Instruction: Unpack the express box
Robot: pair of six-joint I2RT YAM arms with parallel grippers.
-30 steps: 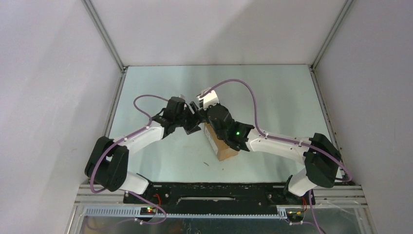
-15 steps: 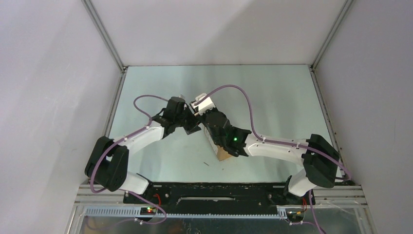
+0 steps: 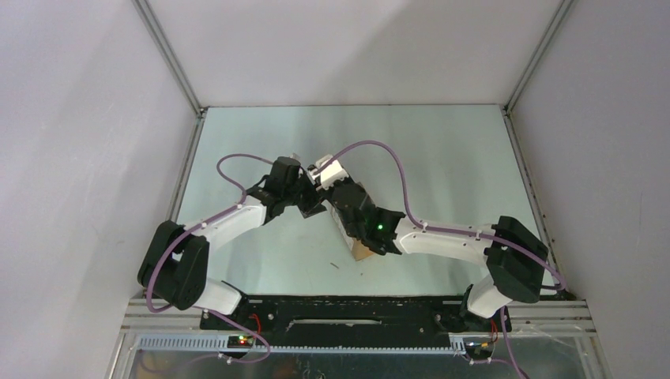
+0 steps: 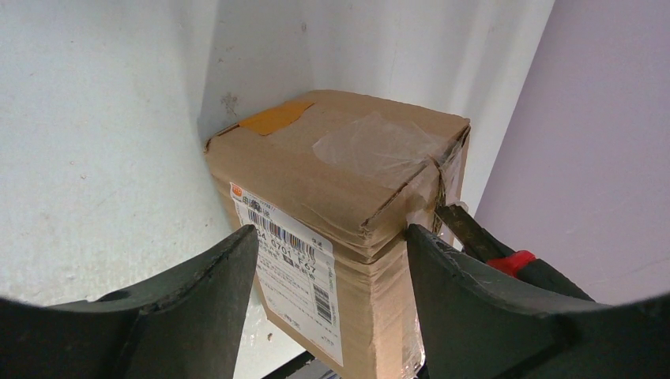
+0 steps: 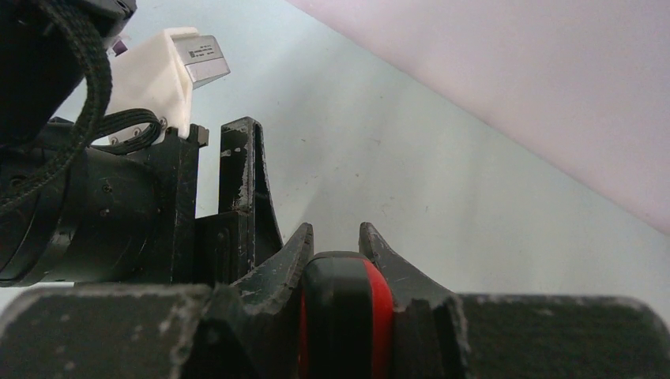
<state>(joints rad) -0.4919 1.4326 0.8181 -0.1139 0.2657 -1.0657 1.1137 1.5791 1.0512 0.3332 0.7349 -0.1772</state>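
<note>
Box [image 4: 340, 166] stands on the tabletop [image 3: 442, 158] about mid-table, a bit left of centre, where the two arms meet. From above it is mostly hidden under the right arm, only its near end shows. Left jaws spread wide and closing on the box, one finger [image 4: 213, 292] by the side with the white barcode label [image 4: 288, 260], the other by the taped side. Box top shut, clear tape [image 4: 371, 146] across it, orange tape patch [image 4: 276, 118] at the far edge. Right jaws narrow, gripping the red-and-black handle of a knife [image 5: 344, 316]. In the left wrist view the knife blade sits at the box's upper right corner, tip right at the taped edge; touching or not, cannot tell. Right wrist view shows the left arm's wrist close on its left
</note>
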